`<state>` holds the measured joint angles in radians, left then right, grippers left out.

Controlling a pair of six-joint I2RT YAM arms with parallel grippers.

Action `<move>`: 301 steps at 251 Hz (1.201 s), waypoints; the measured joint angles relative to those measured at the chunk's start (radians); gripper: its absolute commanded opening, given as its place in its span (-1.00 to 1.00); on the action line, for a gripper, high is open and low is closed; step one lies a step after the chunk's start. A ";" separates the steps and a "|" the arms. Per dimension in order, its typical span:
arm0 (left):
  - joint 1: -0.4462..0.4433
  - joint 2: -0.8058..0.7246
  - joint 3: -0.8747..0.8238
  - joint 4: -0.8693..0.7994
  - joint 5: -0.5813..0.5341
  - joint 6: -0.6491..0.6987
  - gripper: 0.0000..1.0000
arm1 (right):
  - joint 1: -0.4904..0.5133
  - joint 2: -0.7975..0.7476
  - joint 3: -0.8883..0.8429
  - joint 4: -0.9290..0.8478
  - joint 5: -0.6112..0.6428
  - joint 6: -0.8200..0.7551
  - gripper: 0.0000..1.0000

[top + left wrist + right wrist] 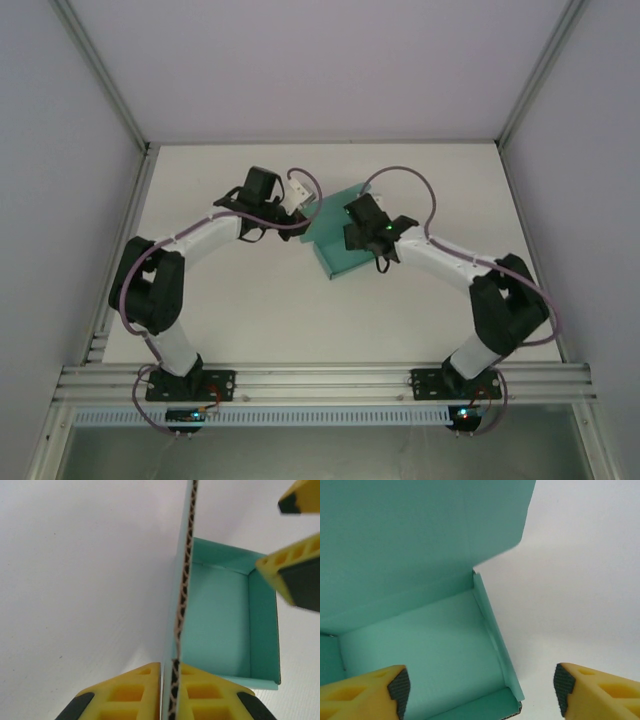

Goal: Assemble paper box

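Left jaws closed, pinching paper box

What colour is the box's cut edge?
On the box, the cut edge is brown wavy corrugation between teal faces; clearest in the left wrist view.

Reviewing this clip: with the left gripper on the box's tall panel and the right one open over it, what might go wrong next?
1. The left gripper pinches the paper box by the thin edge of its upright flap; the flap may slip out or crease.
2. The open right gripper straddles the low side wall; closing or descending could crush it or drag the box.
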<state>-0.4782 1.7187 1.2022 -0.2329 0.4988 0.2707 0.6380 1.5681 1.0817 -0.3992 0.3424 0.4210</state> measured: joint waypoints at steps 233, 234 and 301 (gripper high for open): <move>0.093 0.268 0.481 -0.555 0.223 0.743 -0.85 | -0.427 0.015 0.176 -0.098 -0.787 -0.865 0.83; 0.094 0.269 0.483 -0.557 0.224 0.745 -0.85 | -0.427 0.018 0.178 -0.100 -0.788 -0.868 0.82; 0.097 0.327 0.576 -0.674 0.224 0.839 -0.85 | -0.398 0.145 0.306 -0.235 -0.804 -0.994 0.31</move>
<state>-0.3813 2.0460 1.7786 -0.9070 0.7227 1.1095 0.2401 1.7134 1.3872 -0.6342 -0.4614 -0.5728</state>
